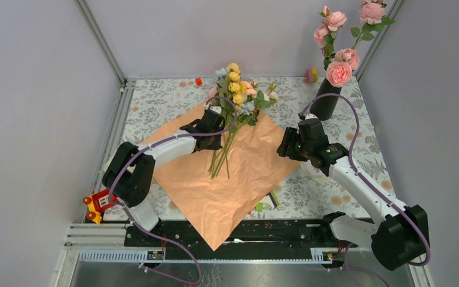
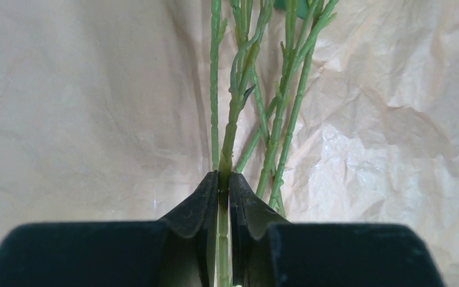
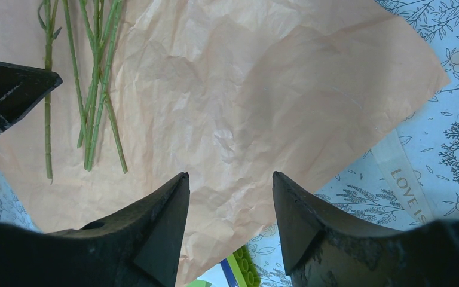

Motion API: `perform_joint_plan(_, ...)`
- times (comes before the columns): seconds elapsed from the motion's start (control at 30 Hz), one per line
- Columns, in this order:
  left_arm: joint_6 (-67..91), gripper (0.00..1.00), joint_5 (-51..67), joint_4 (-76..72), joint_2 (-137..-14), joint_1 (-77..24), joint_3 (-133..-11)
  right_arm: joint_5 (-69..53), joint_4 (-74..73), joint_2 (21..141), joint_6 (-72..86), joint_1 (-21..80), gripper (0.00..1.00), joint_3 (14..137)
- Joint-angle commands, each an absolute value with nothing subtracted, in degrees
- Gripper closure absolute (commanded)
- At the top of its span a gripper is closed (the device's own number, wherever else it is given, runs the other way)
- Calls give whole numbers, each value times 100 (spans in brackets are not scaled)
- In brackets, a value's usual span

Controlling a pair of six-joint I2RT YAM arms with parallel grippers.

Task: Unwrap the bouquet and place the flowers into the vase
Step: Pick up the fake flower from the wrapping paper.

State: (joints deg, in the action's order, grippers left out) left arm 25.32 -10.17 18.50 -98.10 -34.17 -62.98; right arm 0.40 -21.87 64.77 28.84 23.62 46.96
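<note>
Left wrist: left gripper (image 2: 223,185) pinches 1 stem (image 2: 232,122) (paper (image 2: 83,107) beneath).

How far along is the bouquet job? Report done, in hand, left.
Done: the paper lies spread open and the flowers are unwrapped, their stems on it. In hand: the left gripper is shut on one stem; the right gripper hangs open and empty over the paper. Left: none of the flowers are in the vase yet; only tall pink roses stand there.
</note>
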Motion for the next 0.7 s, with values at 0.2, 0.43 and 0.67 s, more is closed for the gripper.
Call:
perform_joint_plan(0.2, 2981, 100, -996, 1474, -8624, -3395, -6178, 44, -1990, 6270, 2987, 2339, 41, 4761)
perform_joint_plan(0.43, 3687, 100, -393, 850, -7658, -3107, -5641, -350, -1726, 6000, 3236, 2338, 42, 4726)
perform_joint_plan(0.67, 4454, 100, 667, 25, -6856, -2636, -4926, -959, -643, 6105, 4080, 2375, 47, 4668)
